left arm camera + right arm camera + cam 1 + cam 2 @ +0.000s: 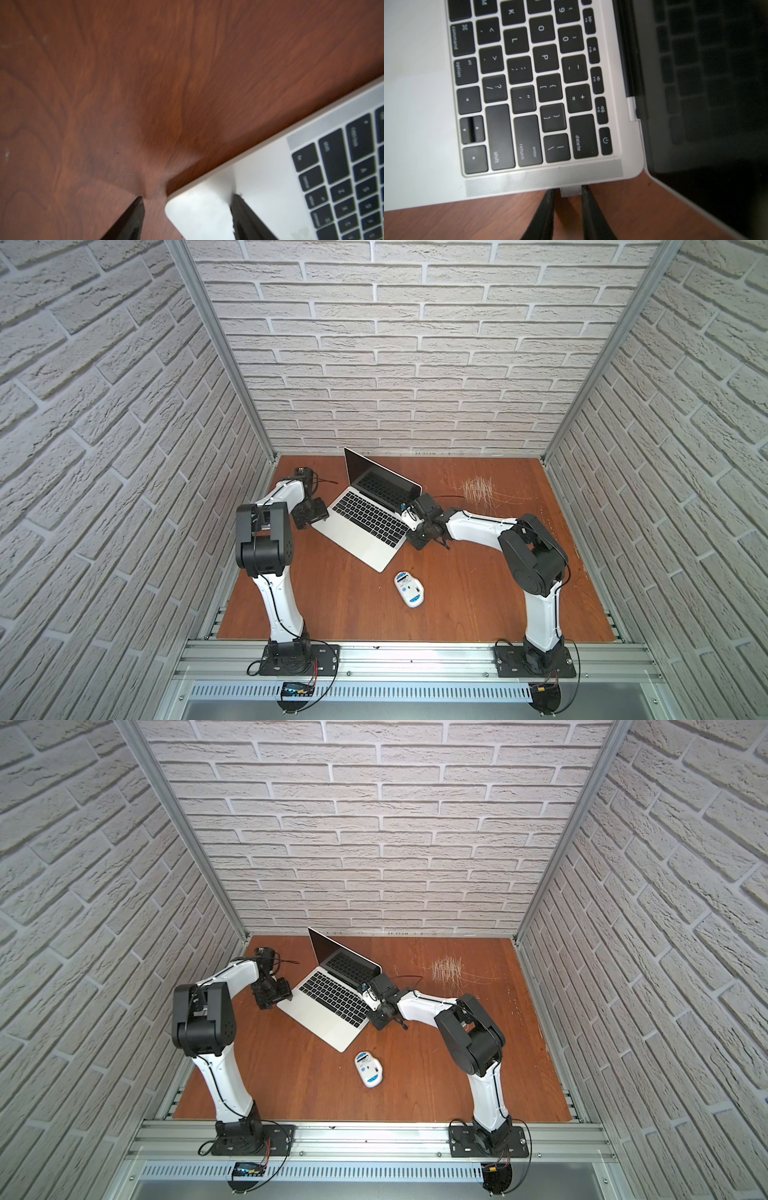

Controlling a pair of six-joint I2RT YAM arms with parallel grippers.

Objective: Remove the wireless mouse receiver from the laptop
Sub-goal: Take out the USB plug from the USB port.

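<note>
White brick-pattern walls (415, 344) enclose three sides, joined by aluminium posts (219, 344). The desk (332, 614) is reddish-brown wood, with pale scratches (478, 489) near the back. An aluminium rail (415, 659) runs along its front edge.

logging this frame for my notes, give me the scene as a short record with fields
laptop: open, angled on wooden table
wireless mouse receiver: sticking out of laptop's edge by delete key
right gripper: fingers flank receiver, grip unclear
left gripper: open, straddling laptop's palm-rest corner
white mouse: underside up, on table in front of laptop
</note>
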